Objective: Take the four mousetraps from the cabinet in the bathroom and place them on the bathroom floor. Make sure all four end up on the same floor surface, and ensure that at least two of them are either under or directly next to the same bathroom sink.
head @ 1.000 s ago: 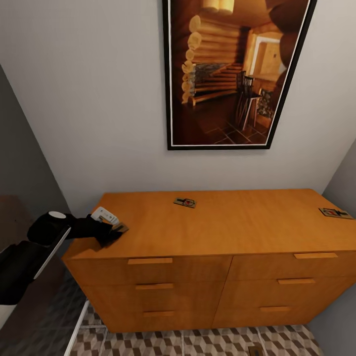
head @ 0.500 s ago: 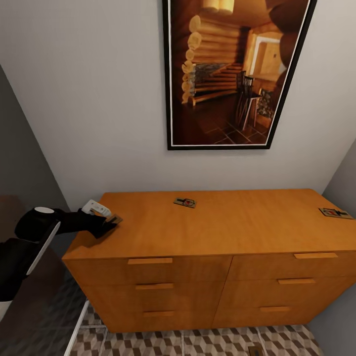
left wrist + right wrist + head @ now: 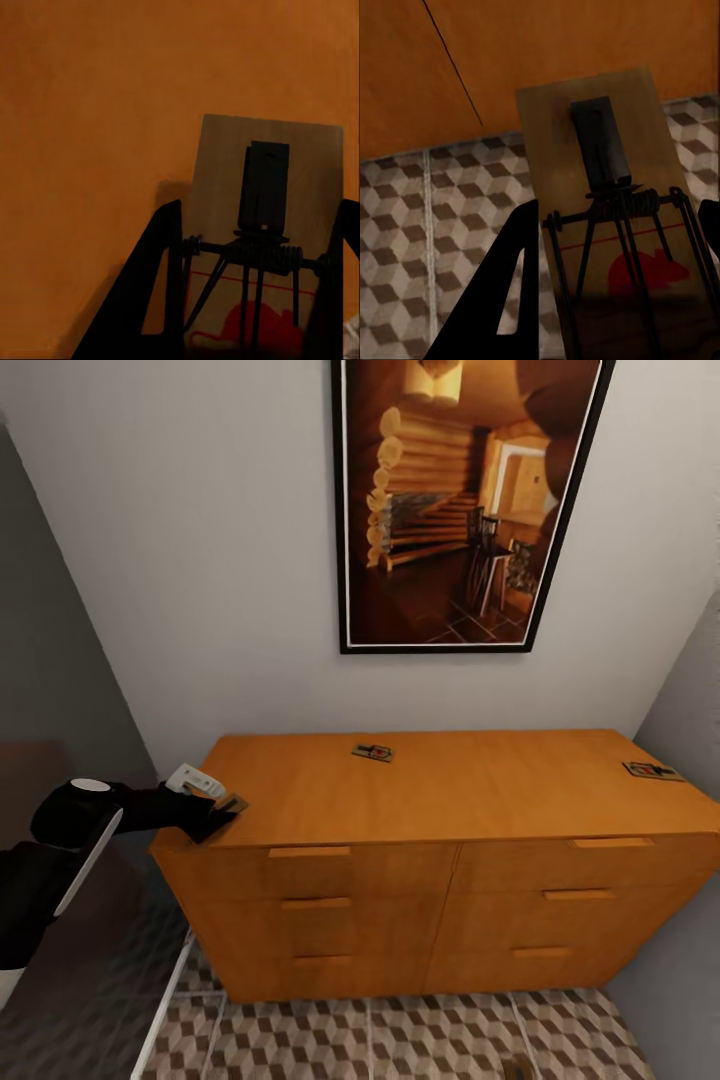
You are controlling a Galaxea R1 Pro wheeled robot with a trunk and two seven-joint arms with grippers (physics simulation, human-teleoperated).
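Mousetraps lie and hang at several places about the cabinet [image 3: 430, 840], a low, wide, orange-brown sideboard with drawer fronts and slim bar handles, standing against a pale wall under a framed picture [image 3: 465, 500] of a log interior. Each trap is a small flat tan-wood board carrying a dark metal plate, a coiled spring across its width with thin wires running from it, and a red mouse shape with a thin red line printed on the wood.

One mousetrap [image 3: 373, 752] rests on the cabinet top near its back edge, roughly midway along it. A second mousetrap [image 3: 652, 770] rests on the top at the cabinet's far right end.

The left gripper [image 3: 215, 812] hangs over the cabinet's left front corner, its jaws closed on the sides of a third mousetrap [image 3: 262, 240], which sits between the two dark fingers [image 3: 154, 289] just above the orange top.

In the right wrist view the right gripper [image 3: 619, 300] likewise has its jaws closed on a fourth mousetrap [image 3: 611, 217], held above the bathroom floor [image 3: 450, 225] with the cabinet's front behind it. The floor's square tiles bear a brown, beige and white cube pattern with pale grout lines, and they also show in front of the cabinet's foot in the head view.
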